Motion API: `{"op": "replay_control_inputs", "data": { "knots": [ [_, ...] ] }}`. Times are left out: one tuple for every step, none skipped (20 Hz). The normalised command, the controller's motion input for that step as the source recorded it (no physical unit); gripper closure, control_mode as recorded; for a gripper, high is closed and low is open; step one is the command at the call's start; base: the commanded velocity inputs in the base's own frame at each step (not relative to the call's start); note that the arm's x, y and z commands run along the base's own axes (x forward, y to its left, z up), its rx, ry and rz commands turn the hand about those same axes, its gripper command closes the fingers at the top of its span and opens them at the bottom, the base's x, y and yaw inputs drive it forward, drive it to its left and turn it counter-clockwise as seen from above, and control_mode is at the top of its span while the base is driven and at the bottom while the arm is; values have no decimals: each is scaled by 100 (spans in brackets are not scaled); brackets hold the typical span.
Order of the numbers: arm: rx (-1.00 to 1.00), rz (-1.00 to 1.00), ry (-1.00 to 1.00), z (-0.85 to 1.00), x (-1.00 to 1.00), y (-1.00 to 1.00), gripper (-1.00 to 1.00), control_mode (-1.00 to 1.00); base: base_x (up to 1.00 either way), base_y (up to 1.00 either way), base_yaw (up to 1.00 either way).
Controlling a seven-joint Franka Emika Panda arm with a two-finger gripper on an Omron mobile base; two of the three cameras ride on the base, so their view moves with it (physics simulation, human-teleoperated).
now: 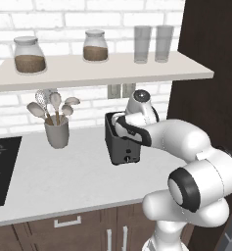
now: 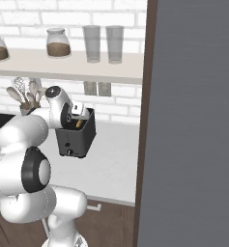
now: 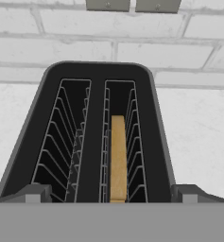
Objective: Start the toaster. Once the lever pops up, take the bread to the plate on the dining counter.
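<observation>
- Left base view, from the left edge: a black cooktop (image 1: 0, 169) is set into the pale worktop (image 1: 63, 186), and a grey utensil cup (image 1: 57, 132) holding spoons and a whisk stands near the brick wall.
- Above these, a shelf (image 1: 88, 71) carries two jars (image 1: 29, 55) with brown contents and, further right, two clear glasses (image 1: 153, 44).
- Right of the cup, well apart from it, the dark toaster (image 1: 121, 144) stands on the worktop, its small knob low on the front face.
- The white arm reaches over the toaster from the right, and its wrist covers the toaster's top in this view.
- Right base view: the pincer (image 2: 79, 116) hangs just above the toaster's (image 2: 75, 137) open top, and a bit of golden bread (image 2: 79, 123) shows beneath it.
- A tall dark wooden panel (image 2: 144, 120) borders the worktop on the right.
- Hand view: the toaster (image 3: 92, 142) has two slots; the left slot shows bare wire guides, and the bread (image 3: 117, 158) stands on edge in the right slot.
- The pincer's (image 3: 111, 194) two dark tips sit wide apart, one at each side of the toaster, holding nothing.
</observation>
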Motion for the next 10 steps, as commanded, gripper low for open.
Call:
{"op": "replay_control_inputs", "data": {
  "knots": [
    [0,0,0,0,0,0,-100,-100,0,0,0],
    [0,0,0,0,0,0,-100,-100,0,0,0],
    [0,0,0,0,0,0,-100,-100,0,0,0],
    [0,0,0,0,0,0,-100,-100,0,0,0],
    [0,0,0,0,0,0,-100,-100,0,0,0],
    [0,0,0,0,0,0,-100,-100,0,0,0],
    [0,0,0,0,0,0,-100,-100,0,0,0],
    [0,0,0,0,0,0,-100,-100,0,0,0],
    [0,0,0,0,0,0,-100,-100,0,0,0],
    [0,0,0,0,0,0,-100,-100,0,0,0]
  ]
}}
